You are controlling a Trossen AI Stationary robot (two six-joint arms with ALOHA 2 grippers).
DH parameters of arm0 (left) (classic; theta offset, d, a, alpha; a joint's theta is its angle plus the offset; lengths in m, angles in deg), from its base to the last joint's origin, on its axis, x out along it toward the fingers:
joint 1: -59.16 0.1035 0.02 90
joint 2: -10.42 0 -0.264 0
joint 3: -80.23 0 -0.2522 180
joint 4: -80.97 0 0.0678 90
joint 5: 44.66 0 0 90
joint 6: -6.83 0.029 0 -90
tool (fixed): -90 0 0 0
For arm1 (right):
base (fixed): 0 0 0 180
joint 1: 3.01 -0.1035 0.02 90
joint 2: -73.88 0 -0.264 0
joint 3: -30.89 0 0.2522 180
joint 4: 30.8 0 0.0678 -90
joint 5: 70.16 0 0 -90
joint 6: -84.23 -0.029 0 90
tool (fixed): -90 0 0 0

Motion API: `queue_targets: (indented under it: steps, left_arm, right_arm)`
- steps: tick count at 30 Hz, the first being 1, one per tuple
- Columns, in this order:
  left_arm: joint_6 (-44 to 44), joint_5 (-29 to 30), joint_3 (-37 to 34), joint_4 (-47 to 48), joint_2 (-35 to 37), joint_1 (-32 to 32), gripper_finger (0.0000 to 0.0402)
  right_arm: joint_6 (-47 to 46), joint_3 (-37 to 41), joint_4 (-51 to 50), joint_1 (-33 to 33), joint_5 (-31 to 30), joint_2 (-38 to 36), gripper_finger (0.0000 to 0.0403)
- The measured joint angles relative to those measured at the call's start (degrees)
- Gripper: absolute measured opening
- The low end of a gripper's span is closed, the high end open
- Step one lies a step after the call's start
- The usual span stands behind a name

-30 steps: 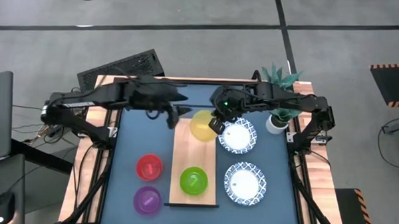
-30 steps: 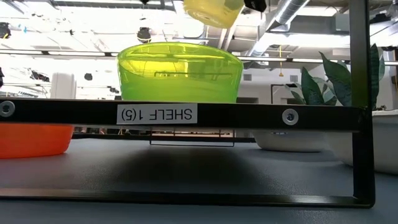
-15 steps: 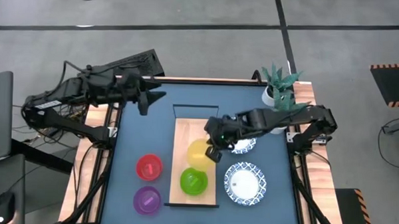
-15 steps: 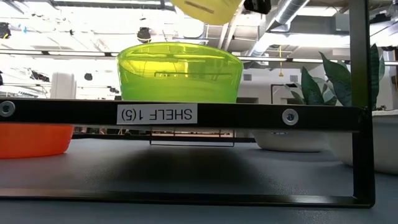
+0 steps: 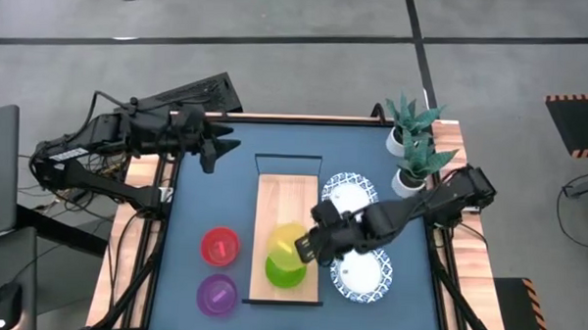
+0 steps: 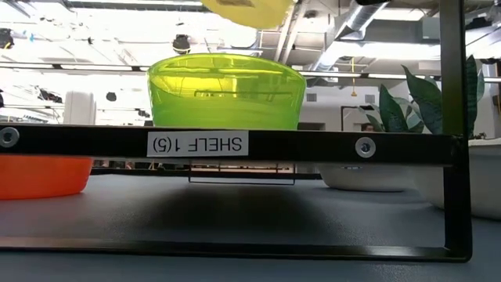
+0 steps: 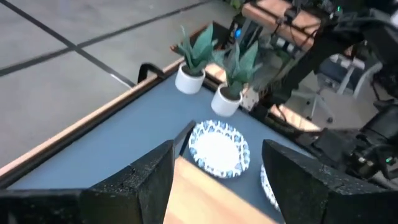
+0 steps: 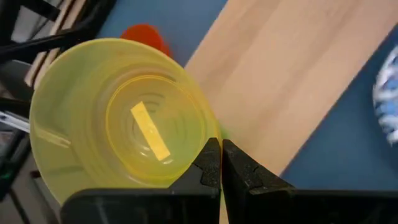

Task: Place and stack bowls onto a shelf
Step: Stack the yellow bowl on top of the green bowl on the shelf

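- High view: right gripper is carrying the yellow bowl down the shelf, now partly over the green bowl; stacking looks imminent. Left gripper is parking, backed off to the table's far corner.
- Low view: yellow bowl is hanging clear above green, not nested.
- Left wrist view: fingers spread wide, holding nothing.
- Right wrist view: fingers pinching the yellow rim tight.

We see a small yellow bowl of translucent glossy plastic, a long shelf board of smooth light wood with black metal frame, and a matt dark blue tabletop.
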Motion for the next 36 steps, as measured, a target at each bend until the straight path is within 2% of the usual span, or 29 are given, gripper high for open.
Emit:
queue_targets:
  steps: [6, 11, 13, 22, 36]
  left_arm:
    - [0.01, -0.42, 0.00, 3.40, 0.55, -0.01, 0.0226]
    - [1.41, -0.46, 0.00, 3.42, 1.15, 0.00, 0.0226]
    - [1.50, -0.44, 0.02, 3.59, 1.57, -0.02, 0.0226]
    - [1.43, -0.44, 0.00, 6.07, 4.43, -0.02, 0.0226]
    - [1.38, -0.35, 0.00, 7.15, 5.74, -0.02, 0.0226]
  right_arm:
    - [-8.79, -1.90, -0.01, -2.33, 0.56, 4.58, 0.0020]
    - [-12.47, -4.78, -4.71, -3.01, 0.54, 7.47, 0.0020]
    - [-12.76, -5.82, -6.73, -2.42, 0.92, 9.19, 0.0020]
    - [-12.30, -7.85, -4.62, -1.69, 4.30, 12.89, 0.0020]
    - [-13.20, -7.80, -7.20, -1.69, 8.03, 13.74, 0.0020]
